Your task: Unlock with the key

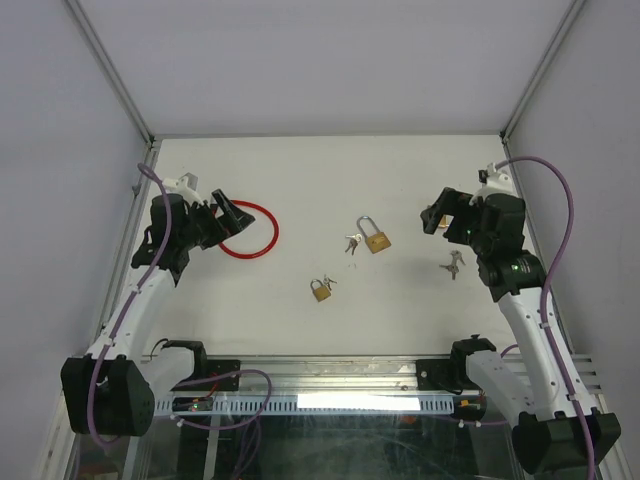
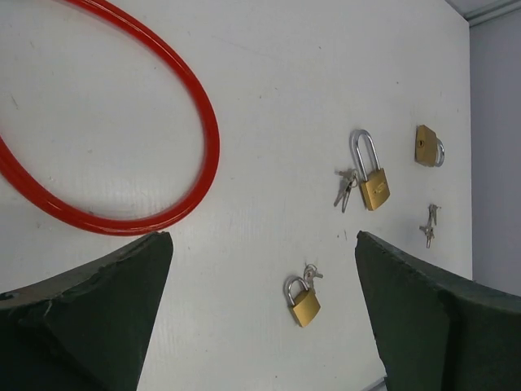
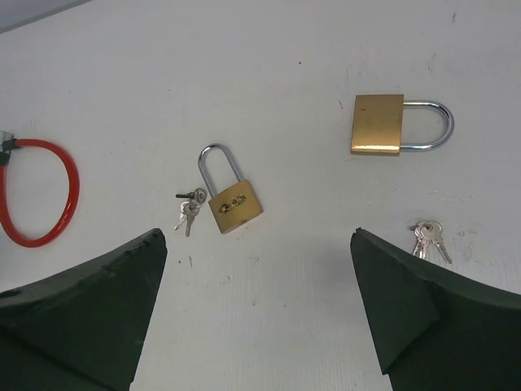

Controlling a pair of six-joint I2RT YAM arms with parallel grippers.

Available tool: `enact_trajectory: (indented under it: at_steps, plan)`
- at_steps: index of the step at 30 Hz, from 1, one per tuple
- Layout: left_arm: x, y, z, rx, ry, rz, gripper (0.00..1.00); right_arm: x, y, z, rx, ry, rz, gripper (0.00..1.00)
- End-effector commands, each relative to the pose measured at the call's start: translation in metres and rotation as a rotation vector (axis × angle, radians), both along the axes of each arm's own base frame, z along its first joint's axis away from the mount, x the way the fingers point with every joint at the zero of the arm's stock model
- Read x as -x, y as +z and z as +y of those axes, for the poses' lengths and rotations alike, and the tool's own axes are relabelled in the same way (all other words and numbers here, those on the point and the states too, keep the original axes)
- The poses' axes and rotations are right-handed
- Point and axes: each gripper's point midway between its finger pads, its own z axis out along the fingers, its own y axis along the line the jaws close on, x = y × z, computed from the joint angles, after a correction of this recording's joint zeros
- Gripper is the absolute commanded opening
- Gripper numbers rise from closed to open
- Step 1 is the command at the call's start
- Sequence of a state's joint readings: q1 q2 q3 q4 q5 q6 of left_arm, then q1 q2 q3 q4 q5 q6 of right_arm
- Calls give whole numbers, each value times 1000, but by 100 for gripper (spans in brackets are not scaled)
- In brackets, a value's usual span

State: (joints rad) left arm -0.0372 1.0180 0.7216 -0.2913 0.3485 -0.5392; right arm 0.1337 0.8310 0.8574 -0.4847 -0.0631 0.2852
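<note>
My left fingers point(image 2: 81, 326) are spread wide and hold nothing. Between them, low in the frame, a small padlock point(image 2: 304, 303) lies on the white bench point(image 2: 269, 73). A red ring point(image 2: 207, 138) is at the upper left. My right fingers point(image 3: 431, 318) are wide and empty too. A tall padlock point(image 3: 234, 205) lies mid-frame, with keys point(image 3: 189, 208) just left of it.

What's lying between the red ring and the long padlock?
A bunch of keys, right beside the padlock; the rest toward the ring is bare. The top view shows it.
</note>
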Motion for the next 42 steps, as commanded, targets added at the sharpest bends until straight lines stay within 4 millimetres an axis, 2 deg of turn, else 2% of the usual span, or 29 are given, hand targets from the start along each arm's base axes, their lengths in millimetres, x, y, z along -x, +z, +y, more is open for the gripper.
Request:
enact_trajectory:
  at_steps: [1,4,10,13,16,21,30,35,42]
  plan:
    - [-18,24,-4,37,2,-60,99,0,13,-3,11,-13,-61,100]
    - [-29,23,-6,36,16,-45,99,1,11,-2,4,-10,-64,99]
    - [-59,8,-5,4,94,29,99,1,0,-2,6,-11,-49,99]
    - [-77,-9,4,-54,184,104,99,1,-4,-3,14,-13,-45,100]
    - [-91,-30,22,-151,311,192,99,0,-7,-4,24,-12,-43,100]
    - [-115,-53,42,-262,423,281,99,1,-28,-6,36,-15,2,99]
    - [-165,-82,44,-321,460,347,97,-2,-51,-2,38,5,51,100]
    - [-186,-99,41,-335,451,368,89,-4,-56,-4,59,7,60,100]
    - [-199,-120,41,-349,449,417,71,-4,-58,-6,72,0,65,99]
